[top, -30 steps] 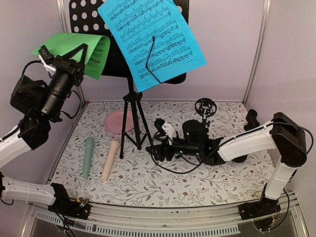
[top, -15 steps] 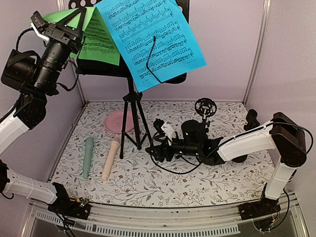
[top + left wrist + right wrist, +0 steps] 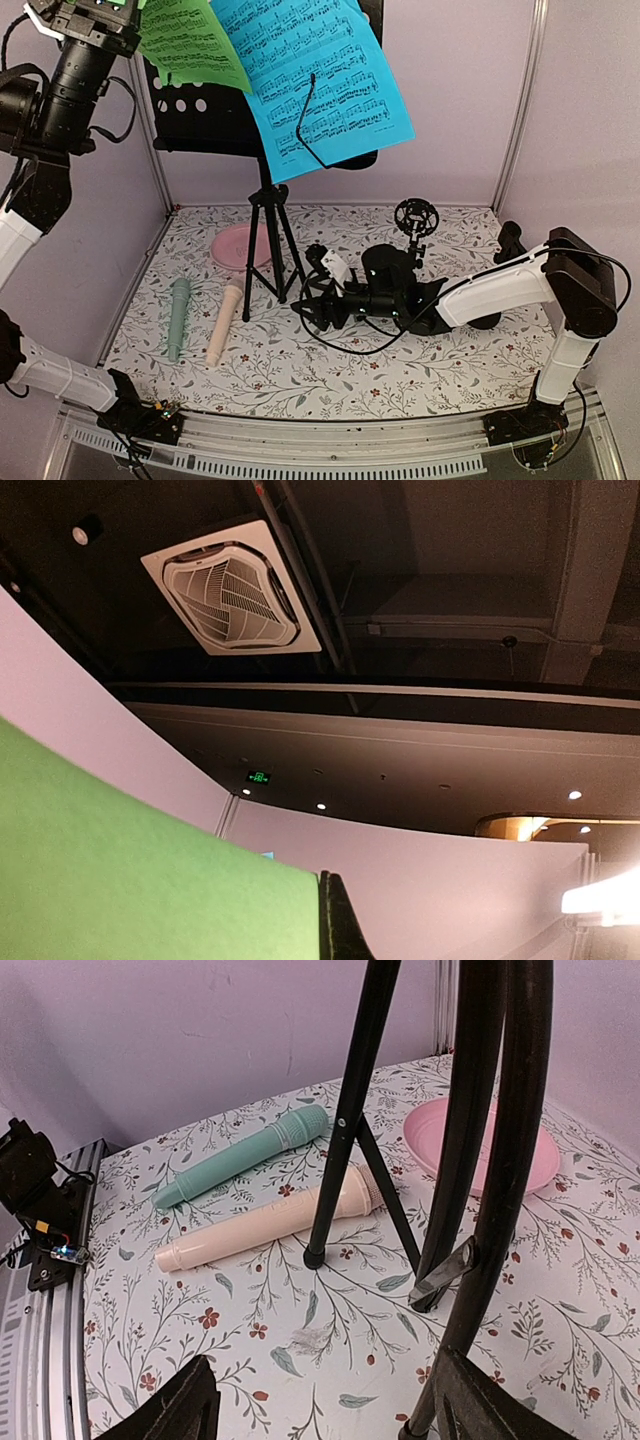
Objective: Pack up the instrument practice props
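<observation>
Left pincer (image 3: pixel 126 12): pinching green sheet (image 3: pixel 190 45), high above the surface's (image 3: pixel 400 375) far-left corner.
Right pincer (image 3: pixel 308 296): spread, beside stand legs (image 3: pixel 268 240).
Tip: carry it clear of blue sheet (image 3: pixel 320 80); avoid creasing.

- A pink round plate (image 3: pixel 230 246) lies flat toward the back left of the surface.
- The surface (image 3: pixel 400 365) is white with a floral print.
- A metal rail (image 3: pixel 330 435) runs along its near edge.
- Overhead, a square ceiling vent (image 3: pixel 230 598), a small green sign (image 3: pixel 259 776) and round ceiling lights (image 3: pixel 574 794).
</observation>
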`<control>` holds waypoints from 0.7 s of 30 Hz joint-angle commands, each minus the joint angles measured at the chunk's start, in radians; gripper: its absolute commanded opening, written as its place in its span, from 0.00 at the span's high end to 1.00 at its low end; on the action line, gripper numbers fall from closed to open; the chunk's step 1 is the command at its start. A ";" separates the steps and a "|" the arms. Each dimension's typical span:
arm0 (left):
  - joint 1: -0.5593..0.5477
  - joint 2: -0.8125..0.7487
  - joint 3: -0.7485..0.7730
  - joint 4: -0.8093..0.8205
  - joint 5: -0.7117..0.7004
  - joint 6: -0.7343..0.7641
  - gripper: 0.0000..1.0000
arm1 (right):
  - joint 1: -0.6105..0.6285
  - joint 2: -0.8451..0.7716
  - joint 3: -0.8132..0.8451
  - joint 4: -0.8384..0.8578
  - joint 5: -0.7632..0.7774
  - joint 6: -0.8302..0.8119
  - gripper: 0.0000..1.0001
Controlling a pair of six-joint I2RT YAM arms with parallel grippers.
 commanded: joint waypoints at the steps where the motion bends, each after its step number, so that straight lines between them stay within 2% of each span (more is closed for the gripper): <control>1: 0.007 -0.012 0.036 0.020 0.040 0.039 1.00 | 0.009 0.031 0.035 -0.020 -0.002 -0.007 0.25; 4: 0.006 -0.025 0.044 0.014 0.053 0.035 1.00 | 0.011 0.034 0.037 -0.023 0.002 -0.007 0.25; 16: -0.004 -0.014 0.186 -0.187 0.168 0.036 1.00 | 0.012 0.047 0.047 -0.032 0.010 -0.038 0.25; 21: -0.009 -0.032 0.152 -0.277 0.211 0.018 1.00 | 0.012 0.040 0.047 -0.044 0.019 -0.043 0.25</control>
